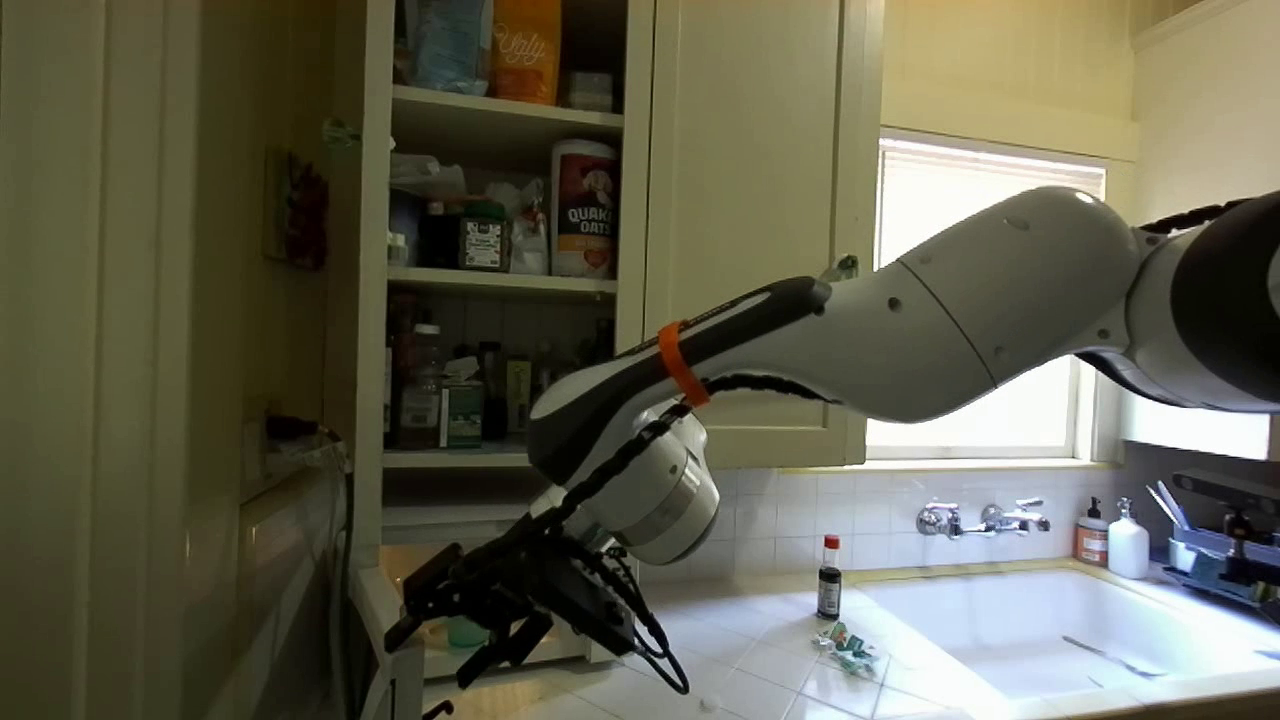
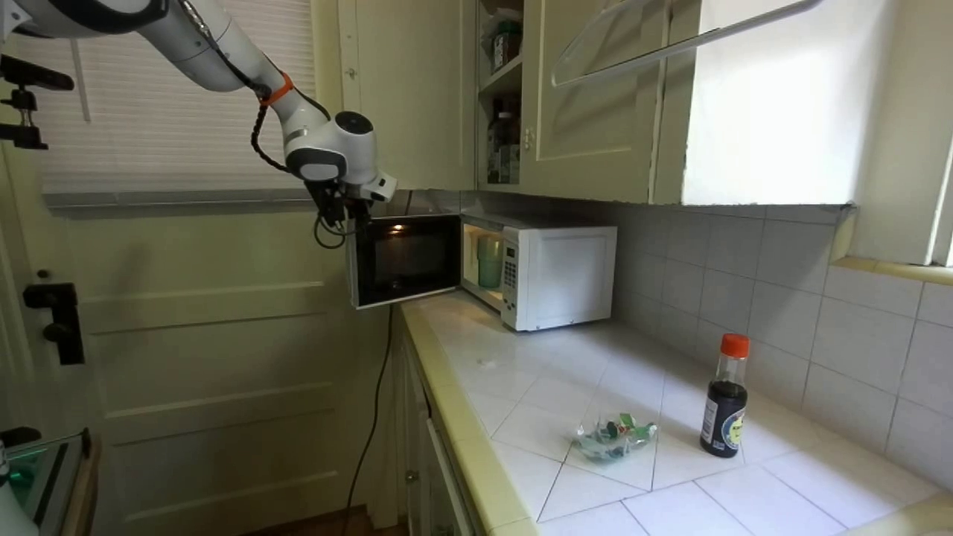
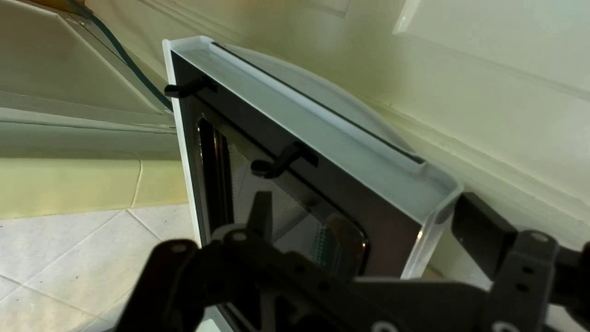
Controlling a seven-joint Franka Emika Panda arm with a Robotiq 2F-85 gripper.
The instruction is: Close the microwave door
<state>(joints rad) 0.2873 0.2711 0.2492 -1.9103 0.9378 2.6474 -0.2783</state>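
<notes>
The microwave (image 2: 569,279) stands on the counter, its lit inside showing a green cup (image 2: 489,260). The microwave door (image 2: 406,257) stands wide open, its dark inner face showing. In the wrist view the door (image 3: 295,115) shows its white edge and two black latch hooks (image 3: 276,167). My gripper (image 3: 371,216) is open around a corner of the door, one finger over the inner face and the other past the outer side. Contact cannot be told. In an exterior view the gripper (image 1: 435,655) is at the door's edge (image 1: 378,605) and hides part of the microwave.
A red-capped bottle (image 2: 724,406) and a crumpled clear wrapper (image 2: 612,439) lie along the tiled counter (image 2: 514,387). Cream cabinets (image 2: 595,119) hang above the microwave. A cream room door (image 2: 216,357) stands beside the open microwave door. A sink (image 1: 1000,630) is farther along.
</notes>
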